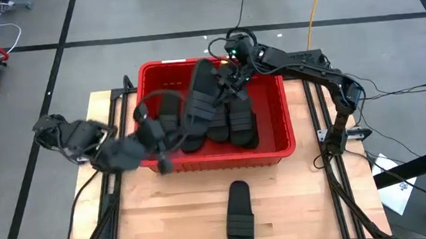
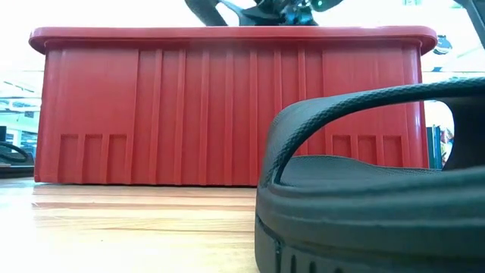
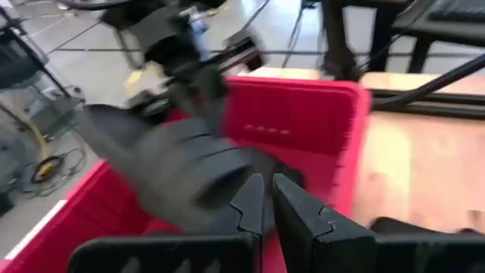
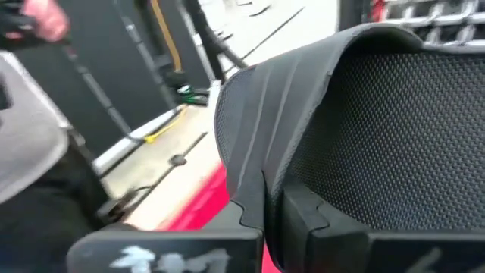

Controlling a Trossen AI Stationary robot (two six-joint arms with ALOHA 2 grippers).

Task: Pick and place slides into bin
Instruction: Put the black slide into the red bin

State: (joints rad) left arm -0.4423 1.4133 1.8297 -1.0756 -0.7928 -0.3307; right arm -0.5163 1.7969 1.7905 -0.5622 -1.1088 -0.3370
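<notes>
Slides and bin on a wooden table [image 1: 175, 216], order big to small

Bin [image 1: 278, 151]: red, sits at far-centre of table, several slides lying inside side by side [image 1: 229, 122]

Right arm comes in from the far right, right gripper [image 1: 229, 79] is over the far half of the bin, fingers clenched on the ribbed strap of one slide [image 1: 201, 93]. That held slide hangs tilted above the ones in the bin; right wrist view shows the strap pinched between the two fingers [image 4: 303, 212]

Left arm reaches in from the left, blurred. Left gripper [image 1: 157, 144] is at the bin's near-left corner, fingers nearly together, nothing visible between them in the left wrist view [image 3: 265, 201], so clenched with no grasp. The right gripper's slide hangs just beside it above the bin [image 1: 161, 105]

One slide lies alone on the table [image 1: 239, 216], near side, well apart from the bin, strap end toward the near edge. Low view has it right up front with the bin wall behind
</notes>
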